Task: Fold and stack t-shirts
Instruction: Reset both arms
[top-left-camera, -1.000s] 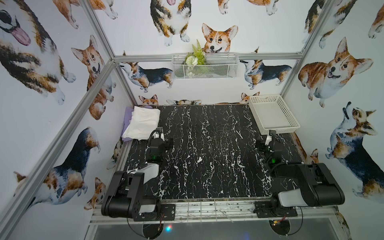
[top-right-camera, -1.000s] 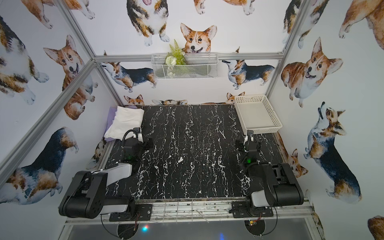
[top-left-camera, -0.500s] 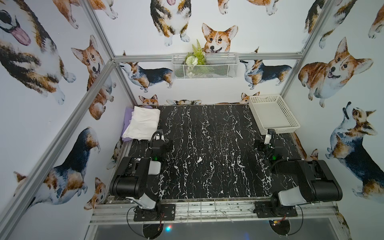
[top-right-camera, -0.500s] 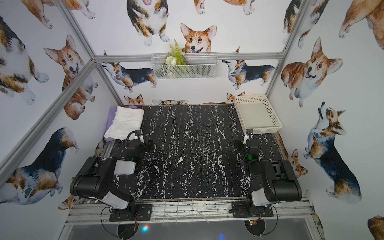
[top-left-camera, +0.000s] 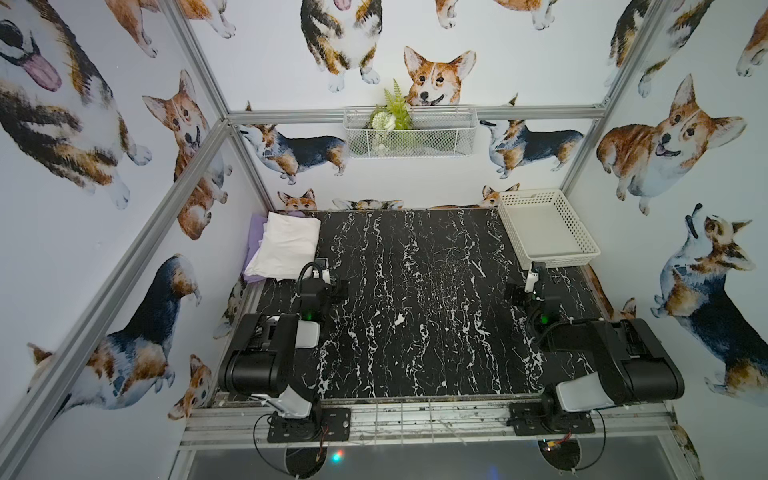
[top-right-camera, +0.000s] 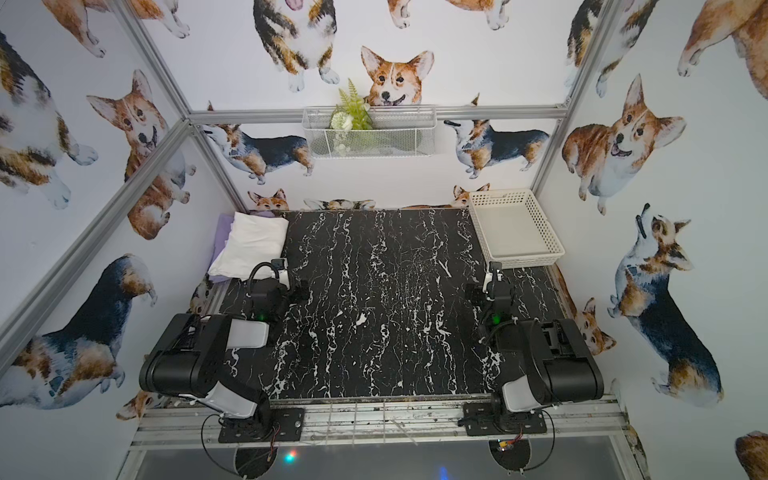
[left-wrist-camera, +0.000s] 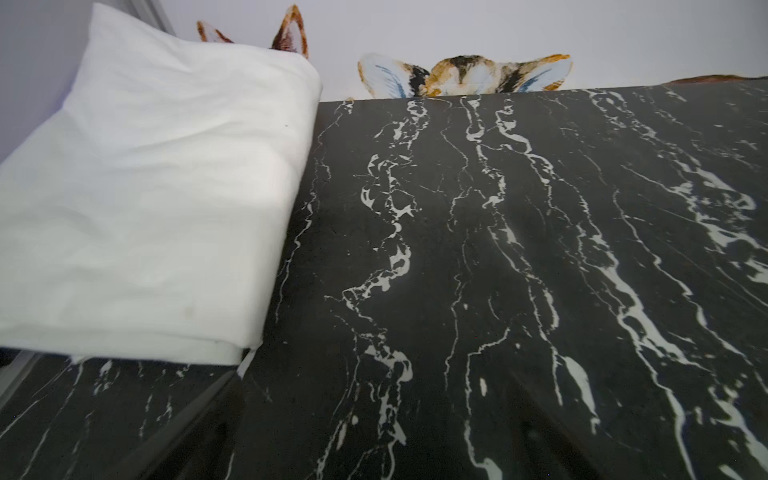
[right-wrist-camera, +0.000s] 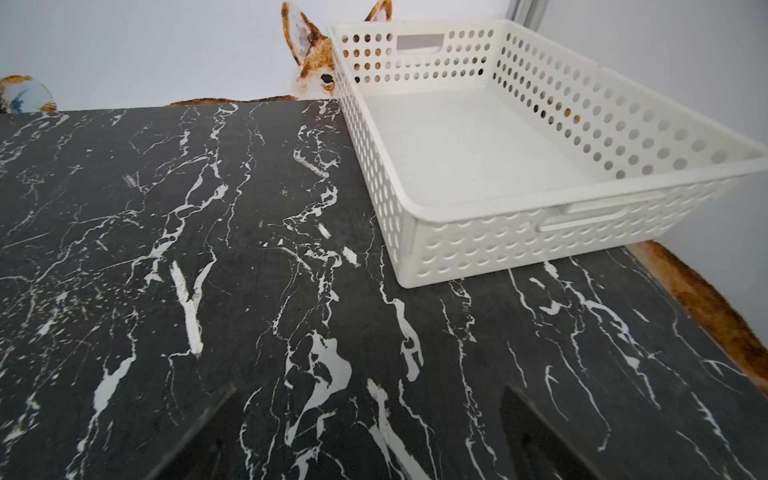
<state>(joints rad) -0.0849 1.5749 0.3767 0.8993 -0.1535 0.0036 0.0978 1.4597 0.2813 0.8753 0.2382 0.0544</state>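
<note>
Both shirts I could make out sat in the far left corner of the table (top-left-camera: 415, 311). The white shirt (top-left-camera: 286, 245) was folded flat on top and the lavender shirt (top-left-camera: 254, 232) poked out along its wall side. If a third one was under there, I couldn't see it.

The left gripper (left-wrist-camera: 374, 382) hovered low over bare table with its jaws wide apart and nothing in them. Same for the right gripper (right-wrist-camera: 370, 390), which faced the basket (right-wrist-camera: 540, 224), and that was empty.

The bit that matters is that the stack lay just ahead of the left fingers (left-wrist-camera: 199, 415) and off to their left. Its near folded edge faced them, close but not touching. Its long side ran front to back along the wall, more or less in line with where the fingers pointed. The left arm was clearly nearer, with the right one well apart across the table.

My read is that the folding looked done, with nothing loose on the table. Any tidy-up of that pile would be a left-arm job, coming in at the near edge.
</note>
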